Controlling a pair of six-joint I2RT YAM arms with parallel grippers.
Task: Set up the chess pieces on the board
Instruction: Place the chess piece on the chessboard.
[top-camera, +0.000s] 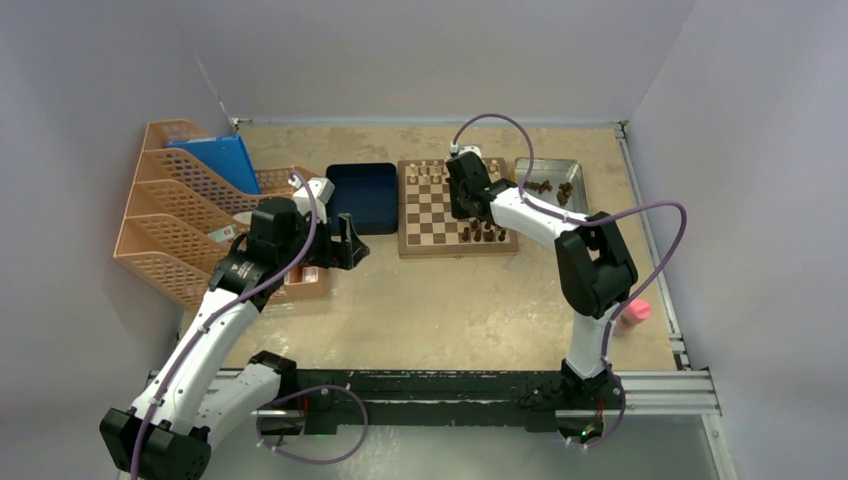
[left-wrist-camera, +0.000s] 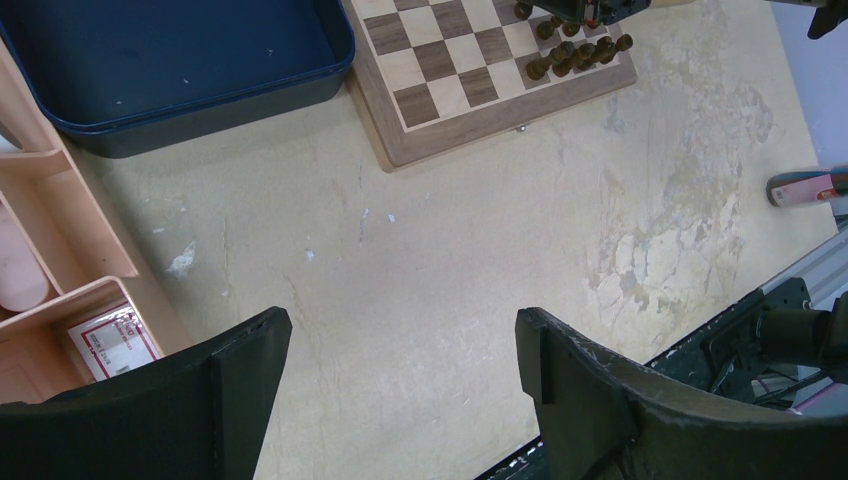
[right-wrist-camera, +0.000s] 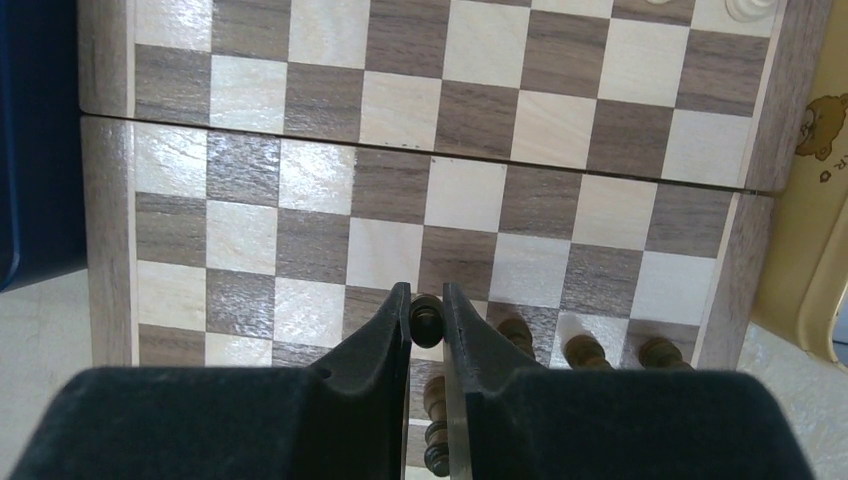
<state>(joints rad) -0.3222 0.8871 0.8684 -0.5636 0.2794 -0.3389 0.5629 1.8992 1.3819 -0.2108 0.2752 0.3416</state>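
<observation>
Over the near right part of the board (top-camera: 432, 215), the right arm extends forward from its base with the elbow raised. The right gripper (right-wrist-camera: 428, 305) points down at the squares. Its fingers are pressed together on a dark chess piece (right-wrist-camera: 427, 322), pinching it by the head. Whether the base of that piece touches the board cannot be determined. Further dark chessmen (top-camera: 483, 234) stand just beside it on the near rows. Light chessmen (top-camera: 428, 172) occupy the far rows.

The left arm is bent. The left gripper (left-wrist-camera: 400, 350) hangs over bare table (left-wrist-camera: 450, 250), near the blue tray (top-camera: 362, 200), with jaws spread wide and nothing between them.

Just right of the board, the silver tray (top-camera: 548, 161) holds several loose dark pieces (top-camera: 540, 187). At the far left, the orange file racks (top-camera: 170, 230) hold a blue folder (top-camera: 215, 160).
</observation>
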